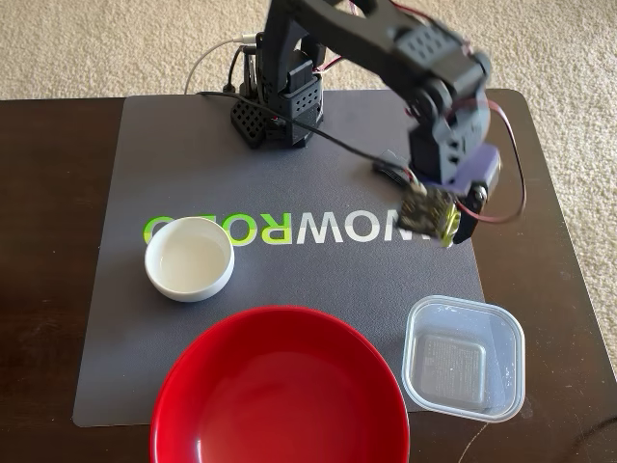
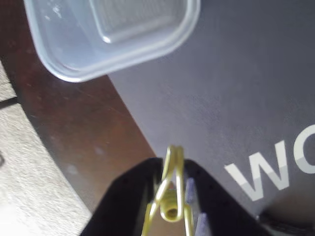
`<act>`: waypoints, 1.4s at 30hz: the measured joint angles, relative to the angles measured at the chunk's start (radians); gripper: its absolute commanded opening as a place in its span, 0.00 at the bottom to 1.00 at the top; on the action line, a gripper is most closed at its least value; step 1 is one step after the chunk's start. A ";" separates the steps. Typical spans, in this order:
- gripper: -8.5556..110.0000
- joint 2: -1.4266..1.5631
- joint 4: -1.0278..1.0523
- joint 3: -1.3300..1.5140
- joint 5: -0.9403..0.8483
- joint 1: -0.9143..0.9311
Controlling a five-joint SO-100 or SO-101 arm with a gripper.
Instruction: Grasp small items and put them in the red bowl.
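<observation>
Between the fingers, the gripper (image 2: 170,196) is clamping the yellow-green clothespin clip (image 2: 170,187), with the red bowl (image 1: 280,395) lying well apart.

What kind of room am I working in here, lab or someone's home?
Probably a home, not a lab: beige carpet surrounds a dark wooden table, and household ware sits on the grey mat, namely a red bowl, a small white bowl and a clear plastic container.

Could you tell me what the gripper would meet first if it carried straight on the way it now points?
Probably the grey mat. The gripper, jaws shut on the yellow-green clothespin, aims at bare mat; the clear plastic container lies farther along, slightly left in the wrist view. Depth is unclear.
</observation>
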 measured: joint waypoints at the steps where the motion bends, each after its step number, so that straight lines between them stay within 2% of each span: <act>1: 0.07 0.023 0.015 -0.032 -0.014 0.031; 7: 0.07 0.064 0.058 -0.244 -0.067 0.374; 11: 0.07 -0.137 0.058 -0.482 -0.054 0.629; 14: 0.07 -0.316 0.058 -0.627 -0.028 0.692; 16: 0.09 -0.416 0.058 -0.713 -0.008 0.698; 19: 0.27 -0.617 0.058 -0.888 0.032 0.719; 24: 0.35 -0.772 0.080 -0.916 0.091 0.710; 32: 0.34 -0.695 0.232 -0.942 0.080 0.699; 37: 0.33 -0.497 0.357 -0.946 0.146 0.492; 42: 0.32 -0.474 0.456 -0.942 0.207 0.273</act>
